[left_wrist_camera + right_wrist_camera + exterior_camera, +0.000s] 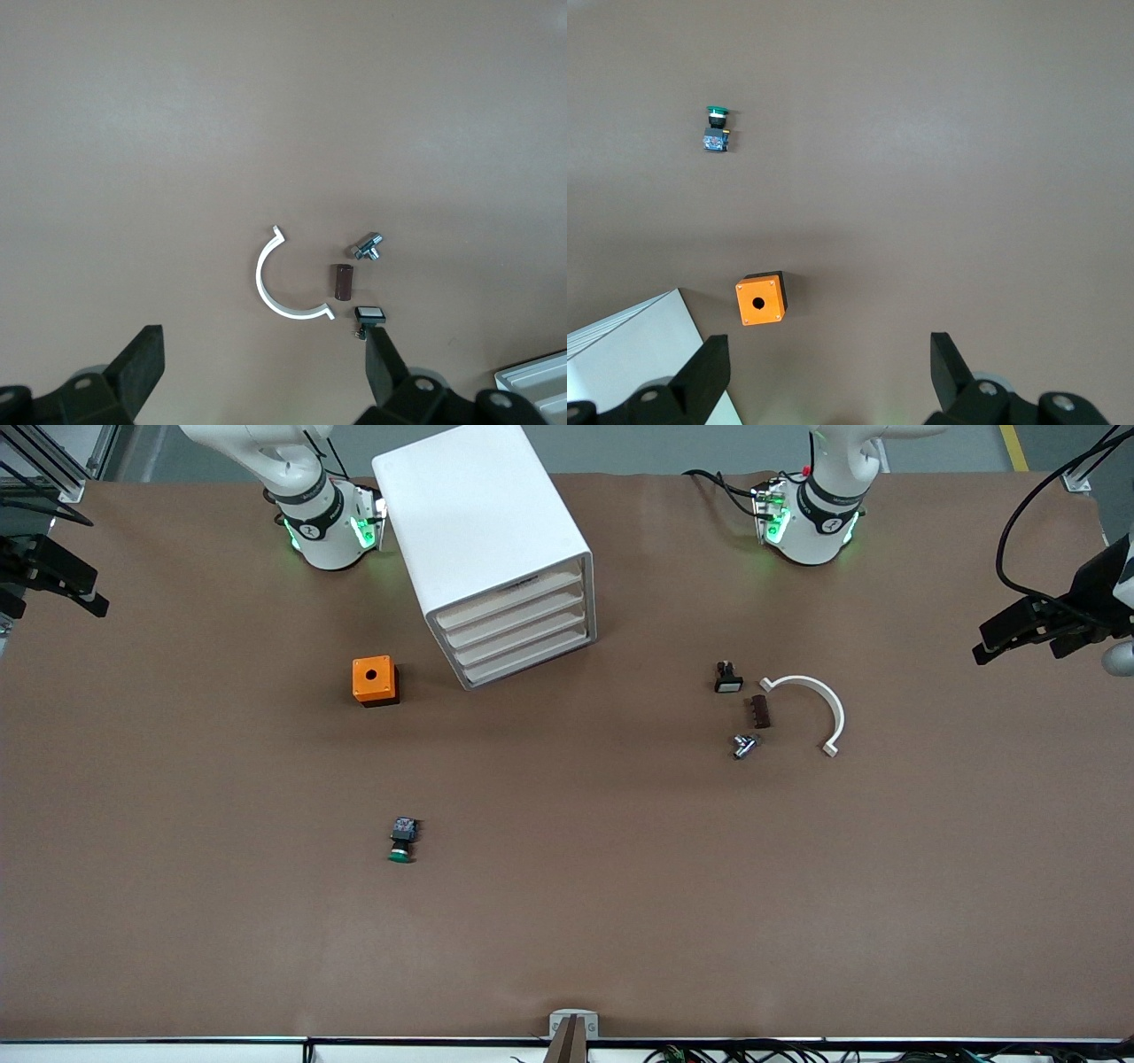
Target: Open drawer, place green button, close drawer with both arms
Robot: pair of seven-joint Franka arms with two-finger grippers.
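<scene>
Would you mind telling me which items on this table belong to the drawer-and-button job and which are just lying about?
Job:
- bottom drawer of the white cabinet, shut
- green-capped button
- left gripper and right gripper, both open, raised

Lying about:
- orange box
- white-faced button
- brown block
- metal fitting
- white curved clip

Bare table around button point(403, 841); orange box point(375, 681) beside cabinet point(492, 549).
</scene>
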